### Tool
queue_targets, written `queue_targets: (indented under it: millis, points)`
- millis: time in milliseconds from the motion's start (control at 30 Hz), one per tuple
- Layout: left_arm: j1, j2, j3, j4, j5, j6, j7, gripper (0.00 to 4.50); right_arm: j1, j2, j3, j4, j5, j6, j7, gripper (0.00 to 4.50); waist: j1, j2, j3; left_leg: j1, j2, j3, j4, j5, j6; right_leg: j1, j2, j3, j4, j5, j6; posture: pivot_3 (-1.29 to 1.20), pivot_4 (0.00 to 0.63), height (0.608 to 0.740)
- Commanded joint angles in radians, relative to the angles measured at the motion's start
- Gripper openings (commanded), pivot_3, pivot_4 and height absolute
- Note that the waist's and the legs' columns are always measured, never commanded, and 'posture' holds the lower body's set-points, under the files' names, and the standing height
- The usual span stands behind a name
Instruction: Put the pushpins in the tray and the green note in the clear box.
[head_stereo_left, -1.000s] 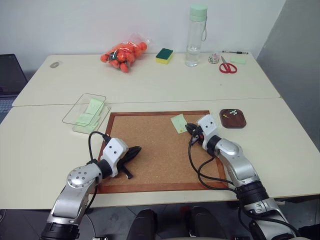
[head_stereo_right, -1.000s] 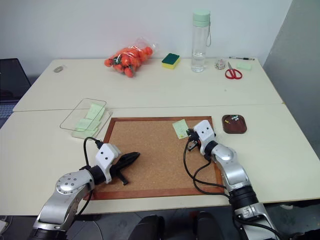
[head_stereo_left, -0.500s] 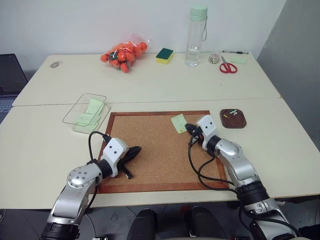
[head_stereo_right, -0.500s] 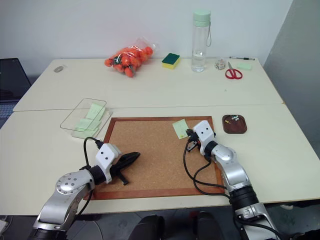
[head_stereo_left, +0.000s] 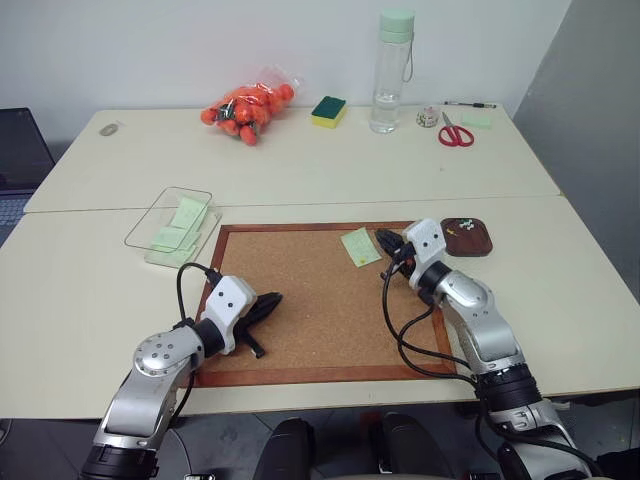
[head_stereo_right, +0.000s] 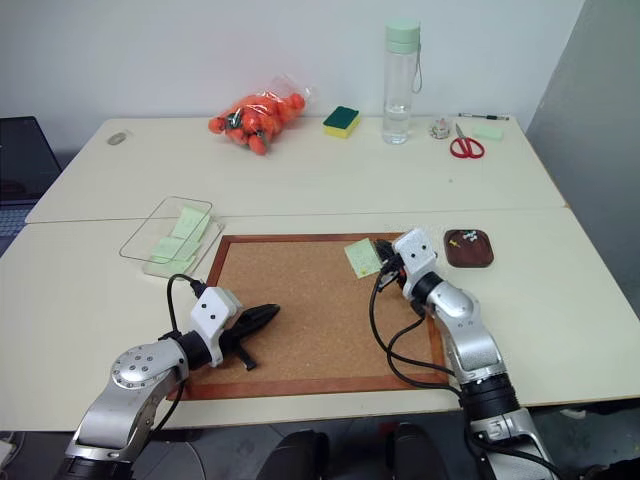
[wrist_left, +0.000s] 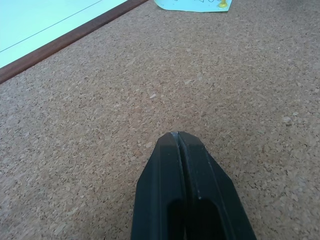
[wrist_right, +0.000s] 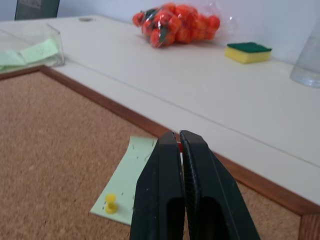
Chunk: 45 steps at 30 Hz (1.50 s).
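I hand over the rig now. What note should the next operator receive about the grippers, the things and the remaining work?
Left gripper: shut, holds nothing, low over the cork board.
Right gripper: shut on what looks like a red pushpin, just beside the green note.
The note lies on the board, held by a yellow pushpin.
Done: several pushpins are in the tray.
Left: drop the red one in the tray, pull the yellow one, move the note to the clear box.
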<state>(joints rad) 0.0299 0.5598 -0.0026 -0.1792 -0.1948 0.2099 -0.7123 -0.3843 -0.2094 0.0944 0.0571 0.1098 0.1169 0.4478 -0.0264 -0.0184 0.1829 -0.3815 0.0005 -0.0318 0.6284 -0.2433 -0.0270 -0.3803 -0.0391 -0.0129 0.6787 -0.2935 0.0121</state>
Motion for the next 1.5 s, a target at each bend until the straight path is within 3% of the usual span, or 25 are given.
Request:
queue_targets:
  millis: [33, 300, 700, 867, 900, 1133, 1300, 1500]
  points:
    - [0.041, 0.009, -0.033, 0.024, 0.016, 0.024, -0.018, 0.00, 0.009, -0.058, -0.101, -0.086, 0.043, 0.038, -0.013, 0.03, 0.000, 0.000, 0.000, 0.000, 0.000, 0.000, 0.000, 0.000, 0.000, 0.000, 0.000, 0.000, 0.000, 0.000, 0.000, 0.00, 0.150, 0.740]
    - [0.030, 0.013, -0.032, 0.042, 0.016, 0.019, -0.026, 0.00, 0.034, -0.178, -0.204, -0.047, -0.005, 0.211, -0.113, 0.03, 0.000, 0.000, 0.000, 0.000, 0.000, 0.001, 0.000, 0.000, 0.000, 0.000, 0.000, 0.000, 0.000, 0.000, 0.000, 0.00, 0.150, 0.740]
    - [0.026, 0.009, -0.033, 0.047, 0.020, 0.015, -0.029, 0.00, -0.040, -0.200, -0.209, 0.082, -0.017, 0.283, -0.134, 0.03, 0.000, 0.000, 0.000, 0.001, 0.000, 0.003, 0.000, 0.000, 0.000, 0.000, 0.000, 0.002, 0.000, 0.000, 0.001, 0.00, 0.150, 0.740]
    - [0.031, 0.007, -0.032, 0.042, 0.020, 0.019, -0.026, 0.00, -0.070, -0.204, -0.225, 0.121, -0.016, 0.262, -0.149, 0.86, 0.000, 0.000, 0.000, 0.001, 0.000, 0.003, 0.000, 0.000, 0.000, 0.000, 0.000, 0.002, 0.000, 0.000, 0.001, 0.00, 0.150, 0.740]
    - [0.033, 0.007, -0.031, 0.039, 0.020, 0.020, -0.025, 0.00, -0.074, -0.206, -0.228, 0.122, -0.013, 0.260, -0.149, 1.31, 0.000, 0.000, 0.000, 0.001, 0.000, 0.003, 0.000, 0.000, 0.000, 0.000, 0.000, 0.002, 0.000, 0.000, 0.001, 0.00, 0.150, 0.740]
    - [0.040, 0.007, -0.031, 0.035, 0.021, 0.019, -0.024, 0.00, -0.075, -0.197, -0.254, 0.080, 0.013, 0.246, -0.151, 2.71, 0.000, 0.000, 0.000, 0.001, 0.000, 0.003, 0.000, 0.000, 0.000, 0.000, 0.000, 0.002, 0.000, 0.000, 0.001, 0.00, 0.150, 0.740]
    - [0.043, 0.009, -0.028, 0.034, 0.019, 0.019, -0.027, 0.00, 0.005, -0.178, -0.164, -0.135, 0.097, 0.240, 0.014, 3.71, -0.001, 0.001, 0.000, 0.001, 0.000, 0.003, 0.000, 0.000, 0.001, 0.000, 0.000, 0.002, 0.000, -0.001, 0.001, 0.00, 0.150, 0.740]
    - [0.032, 0.010, -0.028, 0.041, 0.018, 0.021, -0.030, 0.00, 0.103, -0.127, 0.012, -0.294, 0.086, 0.231, 0.084, 3.81, -0.001, 0.000, 0.000, 0.001, 0.001, 0.003, 0.000, -0.001, 0.001, 0.000, 0.000, 0.002, 0.000, -0.003, 0.005, 0.00, 0.150, 0.740]
